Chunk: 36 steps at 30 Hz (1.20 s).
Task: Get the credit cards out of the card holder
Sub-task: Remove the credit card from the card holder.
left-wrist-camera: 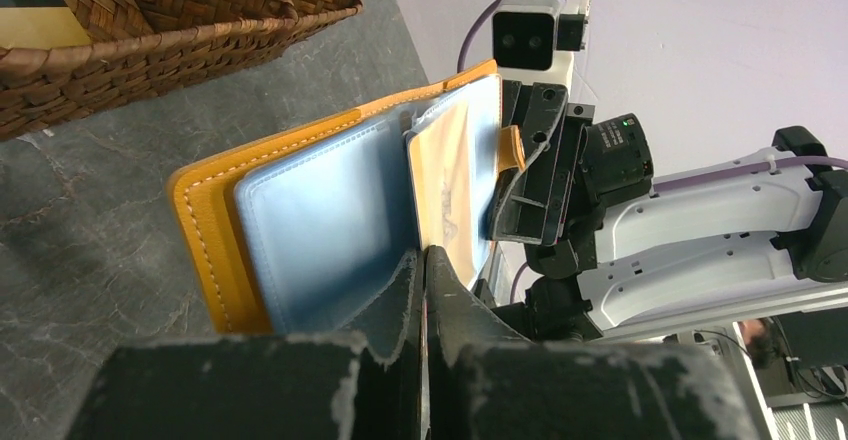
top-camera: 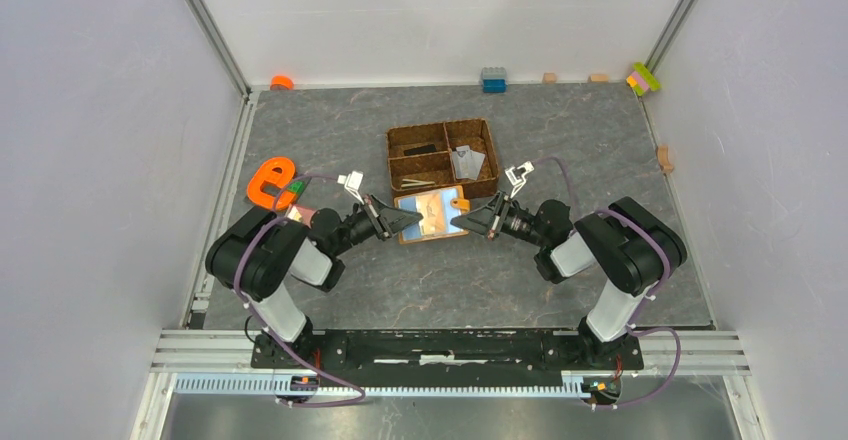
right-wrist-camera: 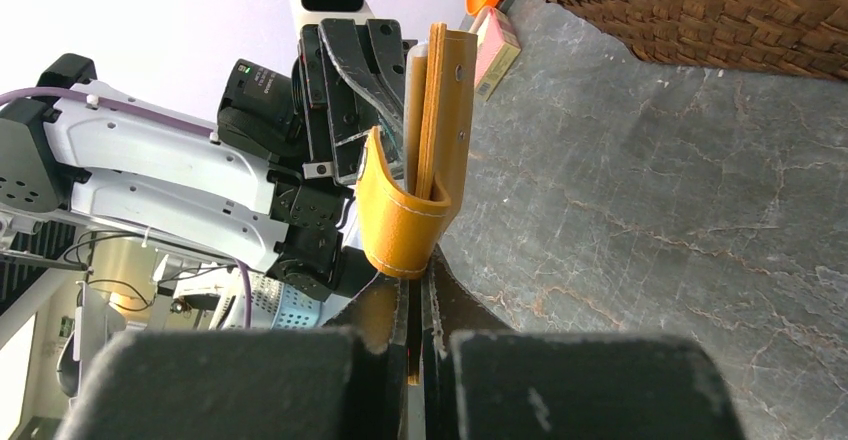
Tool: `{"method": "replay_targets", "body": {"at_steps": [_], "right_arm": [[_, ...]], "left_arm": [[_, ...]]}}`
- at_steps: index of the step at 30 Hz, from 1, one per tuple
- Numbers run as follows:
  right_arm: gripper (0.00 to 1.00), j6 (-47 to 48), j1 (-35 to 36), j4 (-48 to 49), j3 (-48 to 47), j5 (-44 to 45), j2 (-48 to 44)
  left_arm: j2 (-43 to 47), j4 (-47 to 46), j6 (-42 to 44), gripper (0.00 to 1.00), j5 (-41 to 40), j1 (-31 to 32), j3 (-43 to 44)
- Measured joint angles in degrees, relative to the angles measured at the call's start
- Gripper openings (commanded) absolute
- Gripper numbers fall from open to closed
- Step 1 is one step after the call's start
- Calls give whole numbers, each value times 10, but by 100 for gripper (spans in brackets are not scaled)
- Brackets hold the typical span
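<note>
The card holder (top-camera: pixel 431 215) sits just below the centre of the overhead frame, open and held between the two grippers. From the left wrist it shows an orange stitched cover, pale blue lining, and one beige credit card (left-wrist-camera: pixel 448 195) tucked in a slot at its right half. From the right wrist it is seen edge-on and upright, its snap tab (right-wrist-camera: pixel 396 222) curling toward the lens.

The table (top-camera: pixel 600 160) is dark grey stone-patterned. Pale walls (top-camera: pixel 100 110) enclose it on three sides. A brown woven tray (top-camera: pixel 392 155) lies just above the holder in the overhead frame, an orange e-shaped toy (top-camera: pixel 268 180) is at left, and toy bricks (top-camera: pixel 493 80) line the far edge.

Whether more cards sit behind the beige one cannot be made out. The tray's contents seen from overhead are grey cards, a flat black object and two thin sticks, and the tray is cut off at the top of both wrist views.

The left gripper (top-camera: pixel 405 222) has its fingers pressed together on the beige card's edge. The right gripper (top-camera: pixel 462 222) is likewise pinched tight on the holder's right edge, beside the tab.
</note>
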<state>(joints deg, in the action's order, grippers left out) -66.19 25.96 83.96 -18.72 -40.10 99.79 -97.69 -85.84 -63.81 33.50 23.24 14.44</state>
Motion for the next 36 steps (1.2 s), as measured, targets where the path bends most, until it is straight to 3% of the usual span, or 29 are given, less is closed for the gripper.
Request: {"method": "replay_targets", "body": {"at_steps": [36], "right_arm": [[0,0,-9,0,6,8,0]], "left_arm": [[-2,1,0,4,-13,-19,-5]]}}
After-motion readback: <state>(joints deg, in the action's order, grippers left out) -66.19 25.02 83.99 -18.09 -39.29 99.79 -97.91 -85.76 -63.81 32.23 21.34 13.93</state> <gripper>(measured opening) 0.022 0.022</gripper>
